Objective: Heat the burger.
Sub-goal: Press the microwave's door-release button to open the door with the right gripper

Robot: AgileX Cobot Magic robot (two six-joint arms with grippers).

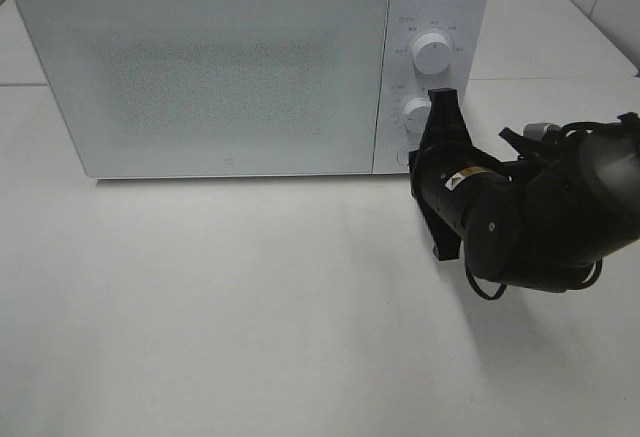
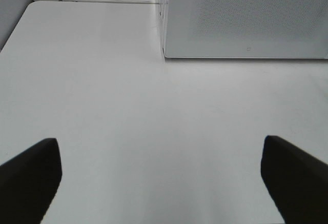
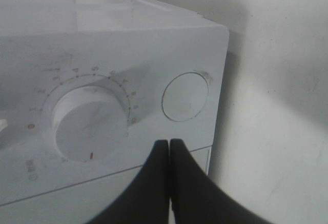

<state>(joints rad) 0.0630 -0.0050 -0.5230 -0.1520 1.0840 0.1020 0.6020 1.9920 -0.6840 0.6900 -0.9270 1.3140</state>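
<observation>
Frankly, the burger shows in no view, so its place, long axis and facing cannot be told. The white microwave (image 1: 200,67) stands at 12 o'clock on the desk (image 1: 250,307) with its door closed. From 3 o'clock the right hand (image 1: 441,95) reaches to the control panel. Its fingers are pressed together on nothing, with the tips at the lower dial (image 1: 415,110) beside the round button (image 3: 185,97). The left hand (image 2: 159,149) is spread wide and empty above bare desk.
</observation>
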